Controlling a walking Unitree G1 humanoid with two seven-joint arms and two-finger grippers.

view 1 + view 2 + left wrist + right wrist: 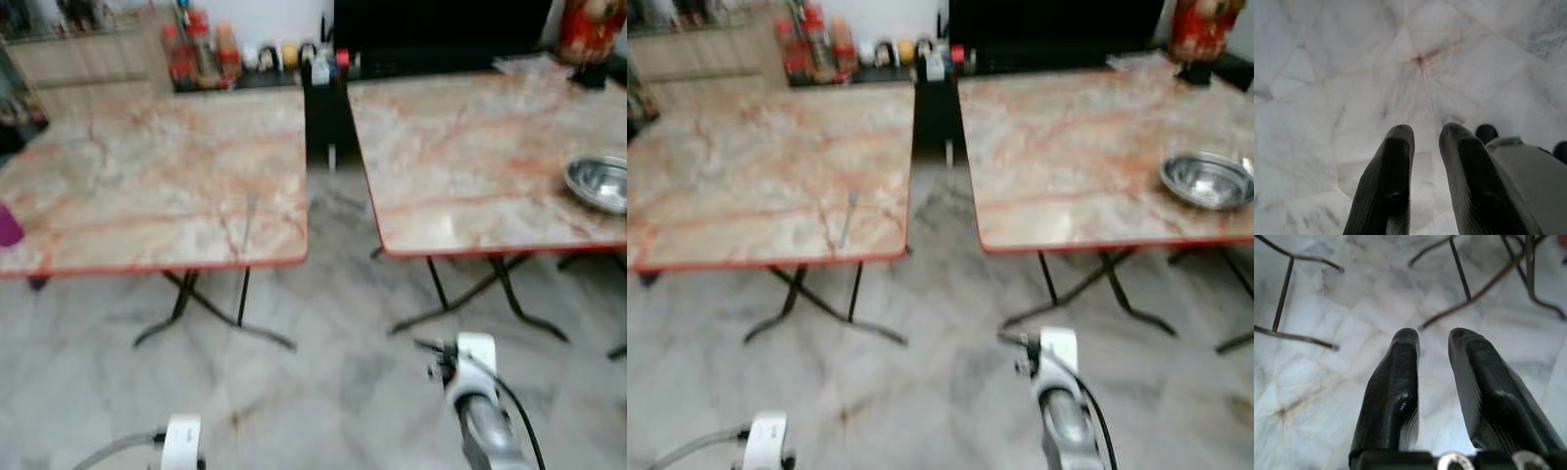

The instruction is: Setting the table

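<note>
Two marble-patterned tables with red rims stand side by side ahead of me. The left table [147,166] carries a thin metal utensil [250,217] near its front right corner. A steel bowl [598,181] sits by the right edge of the right table [470,147]. Both arms are low over the floor, short of the tables: the left arm [181,441] and the right arm [475,392]. My left gripper [1426,132] and my right gripper [1434,335] point at the marble floor. Each is open by a narrow gap, with nothing between its fingers.
A floor gap [333,206] runs between the tables, whose black folding legs [211,308] spread underneath. Behind them are a counter with bottles and jars [201,49], a black cabinet [441,29] and a red ornament [591,29]. A purple object [8,225] sits at the left table's edge.
</note>
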